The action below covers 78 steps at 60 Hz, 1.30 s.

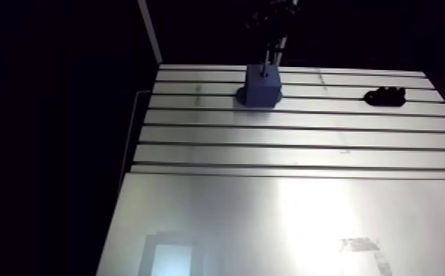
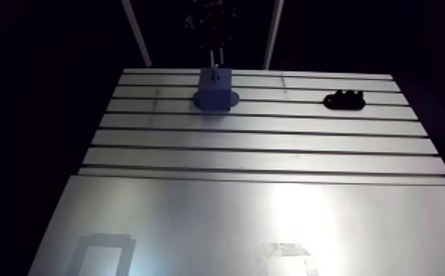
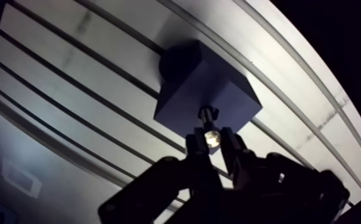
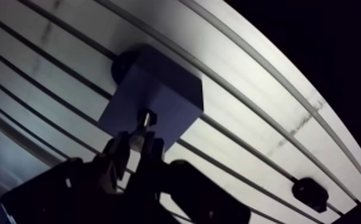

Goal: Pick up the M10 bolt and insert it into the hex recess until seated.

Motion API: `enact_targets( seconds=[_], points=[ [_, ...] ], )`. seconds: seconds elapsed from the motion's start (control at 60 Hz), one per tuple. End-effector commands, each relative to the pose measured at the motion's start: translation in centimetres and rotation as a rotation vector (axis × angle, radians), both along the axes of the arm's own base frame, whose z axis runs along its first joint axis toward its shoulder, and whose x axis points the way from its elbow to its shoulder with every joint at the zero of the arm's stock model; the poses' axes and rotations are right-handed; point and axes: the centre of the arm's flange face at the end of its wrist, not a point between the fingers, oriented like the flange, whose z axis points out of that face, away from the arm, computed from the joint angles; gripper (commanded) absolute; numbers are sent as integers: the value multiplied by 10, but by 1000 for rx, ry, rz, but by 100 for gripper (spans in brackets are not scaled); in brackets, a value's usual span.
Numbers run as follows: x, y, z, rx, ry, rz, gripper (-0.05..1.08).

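Bolt (image 3: 208, 119) in hand (image 3: 211, 139) touches block (image 3: 186, 89) top; seating unclear.

The bolt (image 3: 207, 119) hides the block's (image 3: 224, 89) hex recess.

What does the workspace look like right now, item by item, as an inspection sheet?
Surface: slotted aluminium table, glare on its near part.
Job's things: dark blue block stands on the far slots; bolt upright, its lower end at the block's top face; whether it is seated cannot be told.
Clutter: small black part lies on the table, apart from the block.
Claw: claw shut on the bolt, above the block.
Cables: nothing seen.
Surroundings: pale posts behind the table, against the dark.
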Motion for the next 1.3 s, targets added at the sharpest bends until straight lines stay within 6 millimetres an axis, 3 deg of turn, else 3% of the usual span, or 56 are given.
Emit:
enact_targets(
  seconds=[0.017,1.3],
  points=[
    [-1,0,-2,-1,-2,0,107],
    [0,-1,-2,-1,-2,5,107]
  ],
)
